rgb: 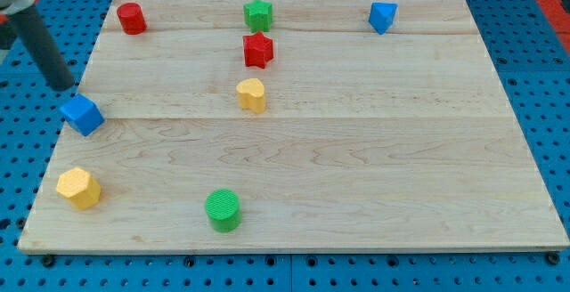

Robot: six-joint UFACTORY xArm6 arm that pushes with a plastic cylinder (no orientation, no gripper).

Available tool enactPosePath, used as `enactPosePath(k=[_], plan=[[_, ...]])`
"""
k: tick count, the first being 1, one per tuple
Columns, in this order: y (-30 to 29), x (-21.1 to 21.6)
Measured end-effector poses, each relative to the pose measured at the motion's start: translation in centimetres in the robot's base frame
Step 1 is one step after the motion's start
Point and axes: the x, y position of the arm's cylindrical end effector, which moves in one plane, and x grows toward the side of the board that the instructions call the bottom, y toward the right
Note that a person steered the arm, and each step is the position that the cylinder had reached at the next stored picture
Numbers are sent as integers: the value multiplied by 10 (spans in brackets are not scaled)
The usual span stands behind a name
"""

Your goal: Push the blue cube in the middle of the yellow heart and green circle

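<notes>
The blue cube (82, 115) sits at the board's left edge, about mid-height in the view. The yellow heart (252, 94) lies near the board's middle, toward the top. The green circle (223, 209) lies near the bottom edge, left of centre. My tip (65, 87) is at the left edge, just above and slightly left of the blue cube, very close to it or touching it. The dark rod slants up to the view's top left corner.
A yellow hexagon (78, 188) lies bottom left. A red cylinder (132, 18) is top left. A green star (258, 13) and red star (258, 50) sit top centre. A blue triangular block (382, 16) is top right. The wooden board (401, 150) rests on blue pegboard.
</notes>
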Motion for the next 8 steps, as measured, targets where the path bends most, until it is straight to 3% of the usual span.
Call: enactPosePath(k=[1,2,4,5,6,8], plan=[[31,32],[109,34],[32,25],[39,46],[91,72],[189,82]])
